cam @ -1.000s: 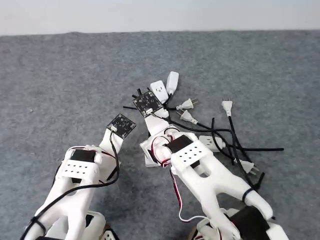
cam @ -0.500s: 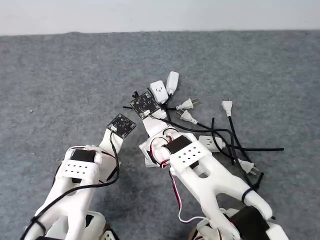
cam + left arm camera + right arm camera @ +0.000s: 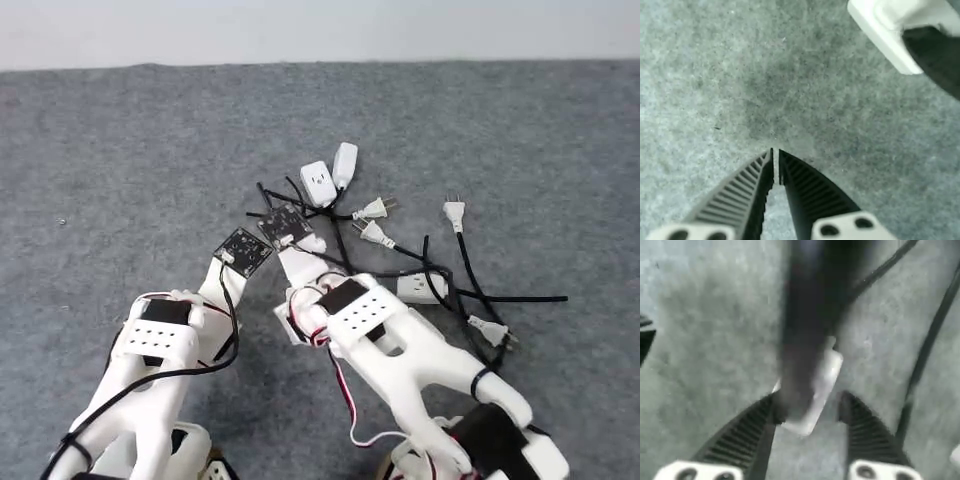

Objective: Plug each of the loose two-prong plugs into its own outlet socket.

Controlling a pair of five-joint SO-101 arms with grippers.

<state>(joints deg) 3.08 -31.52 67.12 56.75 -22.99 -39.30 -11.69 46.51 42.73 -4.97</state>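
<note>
My right gripper (image 3: 807,407) is open around a white plug (image 3: 815,390) with a thick black cord (image 3: 815,300) running out of it. In the high view the right gripper (image 3: 287,228) sits mid-table among tangled black cords (image 3: 440,280). Two white outlet sockets (image 3: 318,182) lie just beyond it and a third outlet (image 3: 420,287) lies beside the right arm. Loose plugs lie to the right: a pair (image 3: 373,209), one farther plug (image 3: 455,212) and a nearer plug (image 3: 490,330). My left gripper (image 3: 776,162) is shut and empty over bare carpet, close beside the right one (image 3: 243,250).
Grey carpet (image 3: 120,160) covers the table, with open room to the left and at the back. A white and black part of the right arm (image 3: 900,30) shows near the left gripper. A pale wall (image 3: 320,30) bounds the far edge.
The right arm has pulled back and slightly left, toward the left gripper, dragging the black cords with it; the nearest loose plug shifted a little. The left arm has kept still.
</note>
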